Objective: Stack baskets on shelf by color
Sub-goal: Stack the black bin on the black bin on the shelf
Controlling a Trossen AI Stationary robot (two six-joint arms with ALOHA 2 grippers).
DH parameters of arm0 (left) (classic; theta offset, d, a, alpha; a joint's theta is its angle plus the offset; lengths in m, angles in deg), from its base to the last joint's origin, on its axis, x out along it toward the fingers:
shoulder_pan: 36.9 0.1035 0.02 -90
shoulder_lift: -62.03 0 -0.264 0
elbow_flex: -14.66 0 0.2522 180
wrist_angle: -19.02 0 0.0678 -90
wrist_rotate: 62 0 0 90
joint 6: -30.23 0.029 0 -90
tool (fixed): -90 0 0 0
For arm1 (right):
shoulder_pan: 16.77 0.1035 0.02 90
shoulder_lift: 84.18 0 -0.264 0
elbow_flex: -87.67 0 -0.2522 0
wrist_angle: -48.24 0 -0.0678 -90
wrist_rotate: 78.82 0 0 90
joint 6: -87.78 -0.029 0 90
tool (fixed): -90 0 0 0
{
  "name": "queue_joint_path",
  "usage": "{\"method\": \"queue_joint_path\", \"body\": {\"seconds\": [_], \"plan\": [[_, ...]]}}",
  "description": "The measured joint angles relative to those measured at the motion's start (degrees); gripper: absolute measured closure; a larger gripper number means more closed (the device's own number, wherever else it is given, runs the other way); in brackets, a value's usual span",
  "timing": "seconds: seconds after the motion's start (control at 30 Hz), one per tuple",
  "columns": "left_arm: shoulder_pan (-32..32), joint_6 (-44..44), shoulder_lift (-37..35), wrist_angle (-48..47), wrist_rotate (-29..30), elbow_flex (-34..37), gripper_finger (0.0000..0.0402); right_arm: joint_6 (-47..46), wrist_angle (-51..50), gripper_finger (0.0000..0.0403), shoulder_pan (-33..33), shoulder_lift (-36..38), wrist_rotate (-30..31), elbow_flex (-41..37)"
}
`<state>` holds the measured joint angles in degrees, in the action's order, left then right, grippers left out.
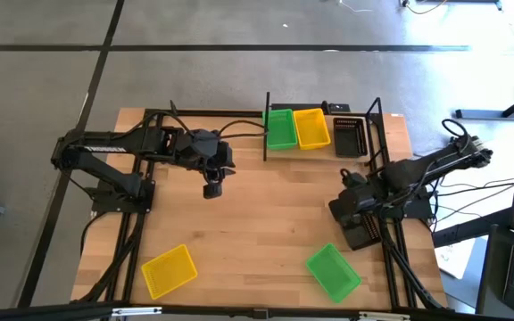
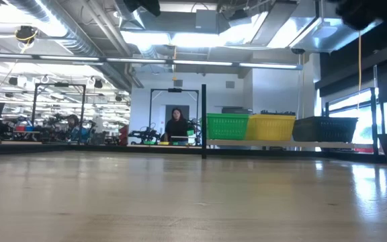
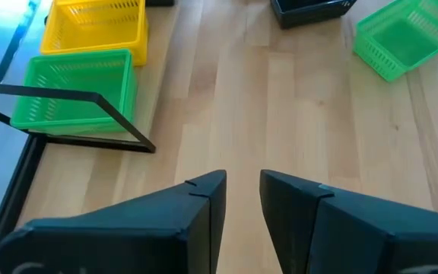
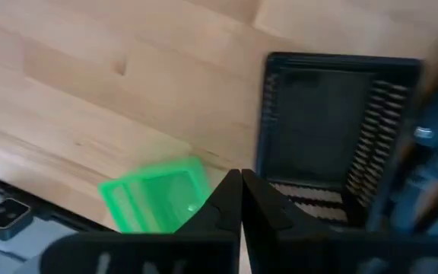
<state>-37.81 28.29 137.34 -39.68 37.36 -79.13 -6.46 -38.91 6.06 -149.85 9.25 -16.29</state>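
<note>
The shelf (image 1: 375,125) stands at the table's far side with a green basket (image 1: 279,128), a yellow basket (image 1: 311,127) and a black basket (image 1: 349,136) side by side on it. On the tabletop lie a yellow basket (image 1: 169,270), a green basket (image 1: 333,271) and a black basket (image 4: 329,129). My left gripper (image 3: 242,204) hangs open over the table's middle left, with nothing between its fingers. My right gripper (image 4: 241,199) is shut, points down and hovers by the loose black basket (image 1: 361,234), with the loose green one (image 4: 158,199) beside it.
Black frame rails (image 1: 136,232) run along the table's left and right sides. Bare wood lies between the shelf and the loose baskets. In the low view a person (image 2: 177,126) sits in the room beyond the table.
</note>
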Motion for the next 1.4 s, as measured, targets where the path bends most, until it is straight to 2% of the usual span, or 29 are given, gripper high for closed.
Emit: {"method": "queue_joint_path", "body": {"seconds": [0.2, 0.33, 0.5, 0.83, 1.4], "plan": [[0.02, 0.07, 0.00, -0.01, 0.12, 0.00, 0.0327, 3.41, 14.82, 0.0377, -0.15, 0.00, -4.90, -8.65], [0.02, 0.07, 0.00, 0.00, 0.14, 0.00, 0.0327, 3.74, 20.17, 0.0348, -0.20, 0.00, -6.84, -14.64], [0.02, 0.07, -0.02, 0.08, 0.16, 0.02, 0.0327, 3.06, 20.88, 0.0323, -0.20, 0.00, -6.92, -18.84], [0.02, 0.07, 0.00, 0.88, 0.16, 0.02, 0.0327, 3.85, 19.84, 0.0321, -0.20, -0.83, -3.07, -19.51], [0.02, 0.06, 0.00, 0.88, 0.16, 0.02, 0.0327, 3.87, 19.40, 0.0321, -0.20, -9.83, -3.01, -19.53]]}}
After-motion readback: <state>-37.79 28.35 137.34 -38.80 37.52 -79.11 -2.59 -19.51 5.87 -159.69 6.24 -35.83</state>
